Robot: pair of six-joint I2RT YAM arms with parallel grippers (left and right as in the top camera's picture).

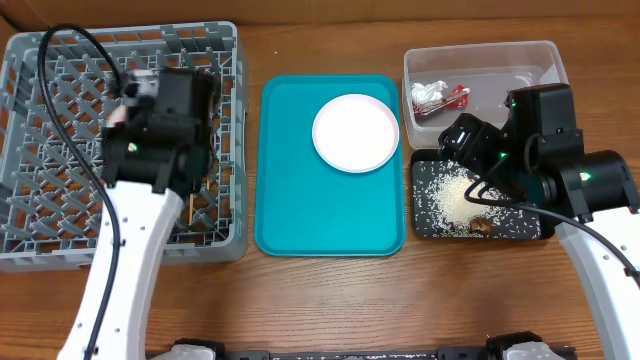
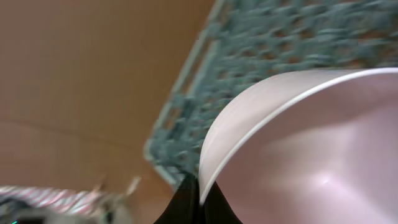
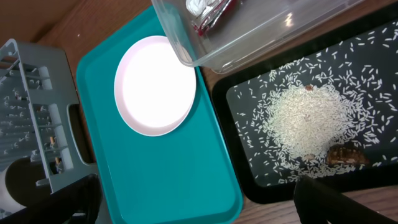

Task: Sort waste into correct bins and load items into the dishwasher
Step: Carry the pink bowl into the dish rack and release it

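Observation:
My left gripper (image 2: 200, 199) is shut on the rim of the pale pink bowl (image 2: 311, 149) and holds it tilted over the grey dish rack (image 1: 60, 230). In the overhead view the arm hides the bowl. A thin wooden stick (image 1: 188, 208) shows in the rack beside that arm. The round white plate (image 1: 356, 132) lies on the teal tray (image 1: 300, 210). My right gripper (image 3: 202, 205) is open and empty, raised near the black tray (image 1: 425, 228). White rice (image 1: 455, 195) and a brown scrap (image 1: 482, 226) lie in the black tray. The red wrapper (image 1: 455, 97) and the white tissue (image 1: 428, 95) lie in the clear tub (image 1: 545, 55).
The rack, the teal tray and the two bins stand side by side on a wooden table (image 1: 330, 310). The clear tub stands right behind the black tray. The white bowl is in my left gripper.

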